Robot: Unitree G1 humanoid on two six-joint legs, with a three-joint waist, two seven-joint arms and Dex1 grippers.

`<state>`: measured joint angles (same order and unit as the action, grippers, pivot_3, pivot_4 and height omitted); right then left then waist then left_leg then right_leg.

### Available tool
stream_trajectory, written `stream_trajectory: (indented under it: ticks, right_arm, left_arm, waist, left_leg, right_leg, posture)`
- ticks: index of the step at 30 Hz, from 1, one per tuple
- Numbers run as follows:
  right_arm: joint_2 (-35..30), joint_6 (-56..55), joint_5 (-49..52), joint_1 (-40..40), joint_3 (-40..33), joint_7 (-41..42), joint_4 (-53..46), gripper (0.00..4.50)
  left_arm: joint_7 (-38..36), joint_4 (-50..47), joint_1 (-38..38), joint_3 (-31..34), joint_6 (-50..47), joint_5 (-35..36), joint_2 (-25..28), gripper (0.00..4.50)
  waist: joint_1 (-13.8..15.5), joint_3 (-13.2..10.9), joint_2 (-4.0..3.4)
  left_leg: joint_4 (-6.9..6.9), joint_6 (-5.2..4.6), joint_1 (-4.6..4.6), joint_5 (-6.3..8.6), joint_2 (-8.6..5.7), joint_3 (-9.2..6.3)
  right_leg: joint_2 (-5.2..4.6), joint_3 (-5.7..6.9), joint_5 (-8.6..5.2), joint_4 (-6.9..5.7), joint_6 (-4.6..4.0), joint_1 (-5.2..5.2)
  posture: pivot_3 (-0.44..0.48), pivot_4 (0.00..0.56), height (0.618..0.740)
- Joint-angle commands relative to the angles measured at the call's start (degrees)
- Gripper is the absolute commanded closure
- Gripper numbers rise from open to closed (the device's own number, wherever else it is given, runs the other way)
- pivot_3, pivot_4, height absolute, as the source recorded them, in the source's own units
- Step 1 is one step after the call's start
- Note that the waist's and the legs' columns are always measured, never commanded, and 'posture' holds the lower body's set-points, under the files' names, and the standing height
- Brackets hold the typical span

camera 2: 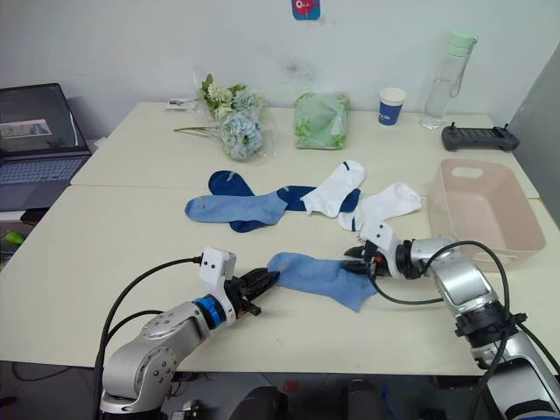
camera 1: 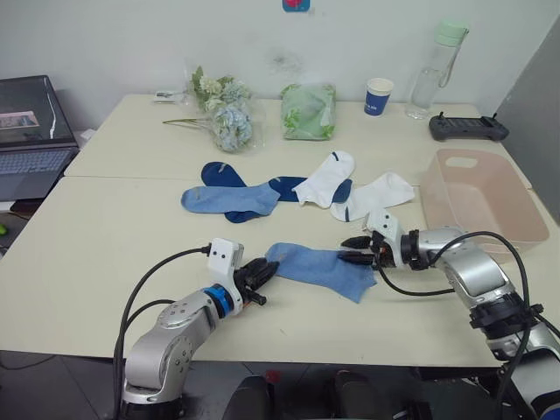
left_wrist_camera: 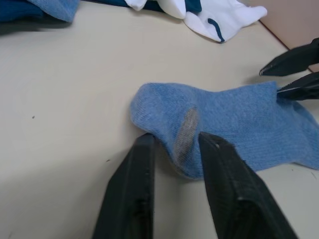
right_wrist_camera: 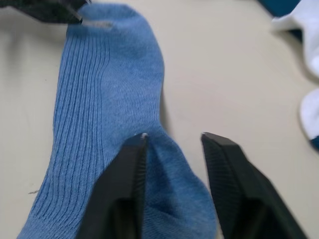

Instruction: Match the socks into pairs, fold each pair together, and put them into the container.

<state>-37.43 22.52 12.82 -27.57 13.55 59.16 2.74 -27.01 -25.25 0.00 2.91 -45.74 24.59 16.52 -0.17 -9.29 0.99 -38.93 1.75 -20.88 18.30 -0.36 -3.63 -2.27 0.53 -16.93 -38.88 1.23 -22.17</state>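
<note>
Light blue ribbed knit lies flat at the near edge of the cream counter [camera 1: 105, 254]: one light blue sock [camera 1: 322, 269] stretched between my two end effectors. My left end effector [camera 1: 265, 274] sits at the sock's left end, its two black fingers apart with a small raised fold of the fabric between them, by a grey patch; I see them straddling the cloth, not pressed shut on it. My right end effector [camera 1: 354, 248] is at the sock's right end, fingers also spread, one tip resting on the edge of the knit and the other out over bare counter.

Further back, in the middle of the counter, the other socks [camera 1: 289, 191] lie in a loose row: a second light blue one over a dark navy one, another navy one partly under a white sock, and a second white sock with a thin navy stripe just to the right.

The pink container [camera 1: 516, 219] stands at the right edge, near my right arm, with nothing inside it.

Along the far edge I see a bunch of flowers [camera 1: 223, 114], a green cloth bundle [camera 1: 308, 111], a blue paper cup [camera 1: 378, 96], a water bottle [camera 1: 436, 70] and a black controller [camera 1: 468, 129]. A laptop [camera 1: 31, 131] sits off to the left.
</note>
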Motion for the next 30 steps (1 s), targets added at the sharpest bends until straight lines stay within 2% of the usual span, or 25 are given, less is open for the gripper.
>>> stream_trajectory:
  ticks: [1,2,4,9,12,16,22,23,25,30]
  right_arm:
    - [-5.00,-3.75,1.17,4.80,-4.73,2.67,-7.27,1.38]
    - [-6.48,-3.67,2.19,7.16,-5.56,3.97,-9.90,1.37]
    - [-8.21,-2.40,5.13,11.80,-7.31,5.15,-15.63,1.37]
    - [-8.39,-5.96,3.83,20.13,-7.39,3.00,-24.57,1.37]
    - [-7.14,-13.98,-2.32,22.75,-5.11,0.21,-24.81,1.37]
    - [-4.93,-18.88,-7.46,22.79,-2.17,-2.50,-20.54,1.37]
    - [-4.38,-19.81,-9.77,21.81,-0.73,-2.61,-17.66,1.37]
    - [-4.60,-20.16,-10.16,21.69,-0.73,-2.52,-17.03,1.55]
    - [-4.93,-20.91,-10.39,21.36,-0.65,-1.95,-15.68,1.96]
    - [-4.32,-22.41,-11.10,19.62,-0.11,-1.84,-12.63,3.67]
  left_arm:
    - [-5.82,-2.04,0.98,3.21,5.41,-0.94,7.98,1.65]
    - [-9.97,-1.63,1.51,3.09,8.33,-1.20,11.56,1.36]
    - [-17.92,1.35,1.77,2.68,16.50,-2.48,17.86,1.36]
    - [-30.88,13.99,-3.74,-2.55,38.67,-10.00,25.62,1.36]
    - [-35.14,20.92,-9.48,-6.70,48.74,-13.86,25.86,1.36]
    - [-36.99,31.17,-16.29,-12.21,57.47,-19.11,23.72,1.36]
    - [-39.43,38.27,-20.43,-16.81,64.28,-22.22,21.33,1.36]
    - [-39.46,39.53,-20.98,-17.36,65.31,-22.98,21.13,1.33]
    - [-39.02,42.61,-22.52,-18.52,67.02,-24.66,20.34,1.73]
    - [-37.56,47.45,-25.16,-19.73,68.93,-26.32,18.23,3.15]
  waist:
    - [0.18,-0.01,-0.01]
    - [0.24,-0.01,-0.01]
    - [0.18,-0.03,-0.07]
    - [0.15,-0.08,-0.18]
    - [0.15,-0.09,-0.17]
    - [0.05,-0.08,-0.16]
    - [-0.05,-0.09,-0.15]
    - [-0.02,-0.09,-0.15]
    - [-0.01,-0.09,-0.15]
    - [0.04,-0.06,-0.16]
  left_leg:
    - [0.01,0.00,0.00,0.00,0.00,-0.01]
    - [0.02,0.00,-0.01,0.00,0.01,-0.02]
    - [0.09,0.00,0.01,0.00,0.01,-0.02]
    - [0.08,-0.01,0.07,0.01,0.02,0.04]
    - [0.08,-0.02,0.06,0.01,0.01,0.04]
    - [0.06,-0.03,0.06,0.01,0.00,0.14]
    - [0.05,-0.04,0.06,0.01,0.02,0.24]
    - [0.04,-0.05,0.06,0.01,0.02,0.18]
    - [0.03,-0.06,0.07,0.00,0.02,0.16]
    - [0.01,-0.16,0.15,-0.05,-0.07,0.17]
  right_leg:
    - [0.00,0.01,0.00,0.00,0.00,-0.01]
    - [0.01,0.03,-0.01,0.00,-0.01,-0.01]
    - [0.02,0.03,-0.02,0.02,-0.04,0.00]
    - [0.00,0.01,0.03,0.03,-0.16,0.05]
    - [0.02,0.04,0.03,0.04,-0.16,0.05]
    - [0.06,0.00,0.04,0.04,-0.13,0.04]
    - [0.13,0.01,0.04,0.00,-0.13,-0.03]
    - [0.14,0.02,0.04,0.00,-0.13,-0.01]
    - [0.15,0.02,0.04,-0.04,-0.13,0.01]
    - [0.21,0.03,0.07,-0.07,-0.08,0.11]
  posture:
    - [0.000,0.150,0.740]
    - [0.000,0.150,0.740]
    - [0.000,0.150,0.740]
    - [0.000,0.150,0.740]
    - [0.000,0.150,0.740]
    - [0.000,0.150,0.740]
    - [0.000,0.150,0.740]
    - [0.000,0.150,0.740]
    - [0.000,0.150,0.740]
    - [0.000,0.150,0.740]
